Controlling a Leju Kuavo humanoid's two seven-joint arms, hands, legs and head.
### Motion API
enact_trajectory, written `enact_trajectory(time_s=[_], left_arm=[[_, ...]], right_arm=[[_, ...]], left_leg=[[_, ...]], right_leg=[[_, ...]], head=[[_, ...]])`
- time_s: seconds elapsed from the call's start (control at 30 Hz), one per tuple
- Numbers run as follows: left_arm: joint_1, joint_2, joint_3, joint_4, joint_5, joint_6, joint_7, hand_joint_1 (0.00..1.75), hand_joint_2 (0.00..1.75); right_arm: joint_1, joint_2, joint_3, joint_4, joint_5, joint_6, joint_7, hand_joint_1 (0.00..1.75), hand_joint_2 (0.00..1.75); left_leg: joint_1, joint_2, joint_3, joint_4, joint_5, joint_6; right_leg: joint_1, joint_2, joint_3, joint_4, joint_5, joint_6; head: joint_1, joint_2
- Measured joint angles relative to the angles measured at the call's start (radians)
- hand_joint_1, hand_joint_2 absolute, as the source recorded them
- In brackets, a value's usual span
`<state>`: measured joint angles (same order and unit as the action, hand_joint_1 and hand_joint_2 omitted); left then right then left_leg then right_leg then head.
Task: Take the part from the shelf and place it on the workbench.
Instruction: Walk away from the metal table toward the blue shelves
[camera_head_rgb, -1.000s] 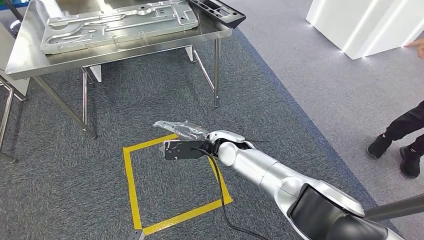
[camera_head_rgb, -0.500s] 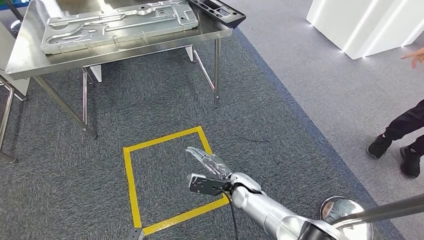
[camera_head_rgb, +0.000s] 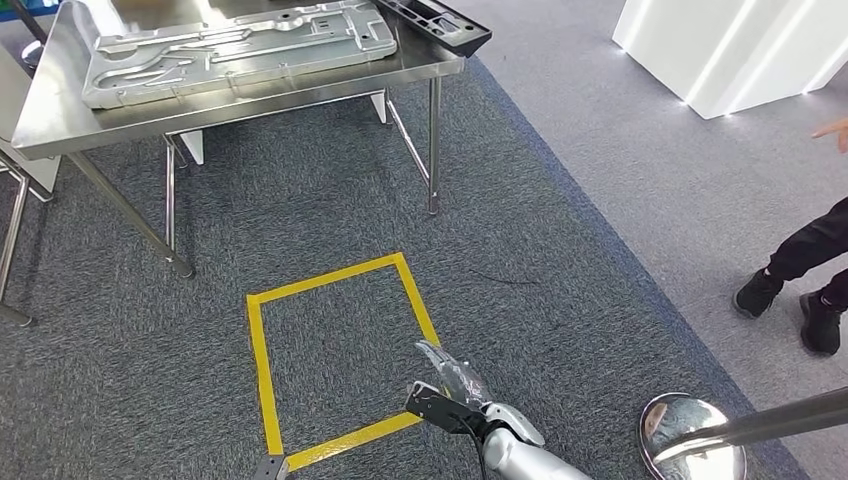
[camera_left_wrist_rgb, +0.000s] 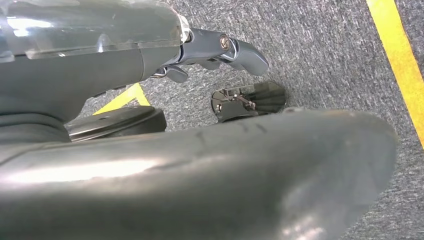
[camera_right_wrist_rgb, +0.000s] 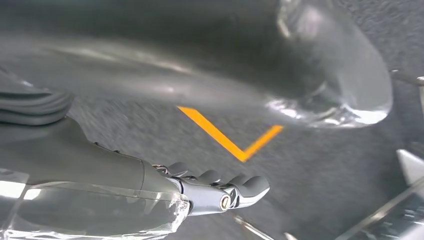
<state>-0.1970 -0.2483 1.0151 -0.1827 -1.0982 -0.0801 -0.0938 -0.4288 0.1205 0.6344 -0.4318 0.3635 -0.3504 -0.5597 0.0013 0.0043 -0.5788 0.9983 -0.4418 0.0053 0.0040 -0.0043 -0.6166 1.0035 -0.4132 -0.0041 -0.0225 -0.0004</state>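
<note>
Carpet-side, right hand (camera_head_rgb: 452, 390) has dropped lower, empty.

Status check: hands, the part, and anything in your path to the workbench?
Right hand empty, low over yellow floor square. Left hand holds nothing. Metal part lies on workbench. Person's feet off right.

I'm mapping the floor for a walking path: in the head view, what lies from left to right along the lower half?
Yellow tape square → right hand, held low over the square's near right corner → round mirror-finish base of a stand → a person's black shoes at the right edge.
</note>
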Motion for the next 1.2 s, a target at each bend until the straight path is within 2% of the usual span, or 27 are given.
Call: enact_trajectory(time_s=[0.17, 0.37, 0.57, 0.83, 0.97, 1.2], left_arm=[[0.0, 0.0, 0.0, 0.0, -0.005, 0.0, 0.0, 0.0, 0.0], [-0.001, 0.0, 0.0, 0.0, -0.025, -0.001, 0.004, 0.0, 0.0], [-0.004, 0.0, -0.002, 0.0, -0.047, -0.005, 0.019, 0.0, 0.0], [-0.003, 0.003, -0.016, 0.0, -0.074, 0.003, 0.04, 0.0, 0.0], [-0.003, 0.005, -0.024, 0.0, -0.097, 0.017, 0.054, 0.0, 0.0], [-0.001, 0.008, -0.068, 0.0, -0.15, 0.108, 0.027, 0.0, 0.0]], right_arm=[[0.022, 0.001, -0.033, 0.025, 0.006, -0.029, 0.03, 0.0, 0.0], [0.079, 0.001, -0.081, 0.076, 0.017, -0.093, 0.114, 0.0, 0.0], [0.141, 0.001, -0.122, 0.13, 0.016, -0.113, 0.218, 0.0, 0.0], [0.206, 0.001, -0.155, 0.176, 0.019, -0.172, 0.292, 0.0, 0.0], [0.224, 0.001, -0.16, 0.193, 0.025, -0.136, 0.341, 0.0, 0.0], [0.245, -0.002, -0.171, 0.21, 0.027, -0.071, 0.408, 0.0, 0.0]], left_leg=[[0.0, 0.0, 0.0, 0.0, 0.0, 0.0], [0.0, 0.0, 0.0, 0.0, 0.0, 0.0], [0.0, 0.0, 0.0, 0.0, -0.001, 0.0], [0.0, 0.0, 0.0, 0.0, -0.001, 0.0], [0.0, 0.0, 0.0, 0.0, -0.001, 0.0], [0.0, 0.0, 0.0, 0.0, -0.001, 0.0]], right_leg=[[0.0, 0.0, 0.0, 0.0, 0.0, 0.0], [0.0, 0.0, 0.0, 0.0, 0.0, 0.0], [0.0, 0.0, 0.0, 0.0, 0.0, 0.0], [0.0, 0.0, 0.0, 0.0, -0.001, -0.001], [0.0, 0.0, 0.0, 0.0, -0.001, -0.001], [0.0, 0.0, 0.0, 0.0, -0.001, -0.001]], head=[[0.0, 0.0], [0.0, 0.0], [0.0, 0.0], [0.0, 0.0], [0.0, 0.0], [0.0, 0.0]])
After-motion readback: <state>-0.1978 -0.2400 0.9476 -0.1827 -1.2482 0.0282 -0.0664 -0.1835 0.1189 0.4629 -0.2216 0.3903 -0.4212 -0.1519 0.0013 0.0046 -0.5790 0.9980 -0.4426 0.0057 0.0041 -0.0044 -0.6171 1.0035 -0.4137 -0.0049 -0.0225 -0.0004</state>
